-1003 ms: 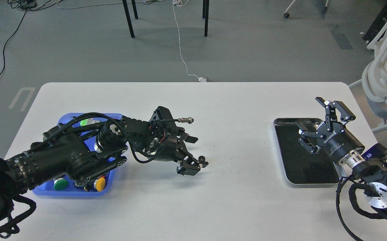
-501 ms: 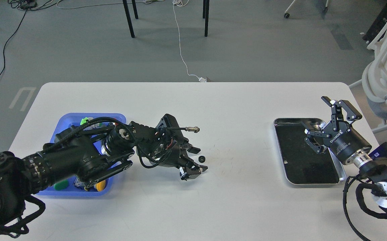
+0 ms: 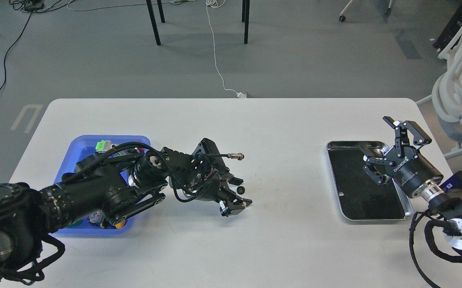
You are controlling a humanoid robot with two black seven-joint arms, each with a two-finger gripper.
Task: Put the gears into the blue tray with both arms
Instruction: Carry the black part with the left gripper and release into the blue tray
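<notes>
A black humanoid arm is sprawling across the blue tray (image 3: 79, 145), hiding most of its floor & contents; only the far-left corner, a green-capped part near the back rim and a yellow cap (image 3: 120, 225) at the front edge are peeking out. Whether any gears are lying inside the tray cannot be told.

The left gripper (image 3: 239, 193) is hanging low over the white table (image 3: 231, 248), right of the tray, fingers spread apart. One gear (image 3: 241, 189), a tiny black toothed ring, is lying on the tabletop between the two fingers, apparently untouched, well outside the tray.

At right, the right gripper (image 3: 387, 150) is hovering over the silver tray (image 3: 339, 192) w/ the black lining, jaws wide and empty; its arm is cut off at the lower-right corner. The dark lining is making any small black pieces there impossible to pick out.

Vs. one sec. ago: the gear is still resting on the table, and the left arm is reaching slightly farther right & lower. The right gripper is sitting a little farther right than before, still open.
</notes>
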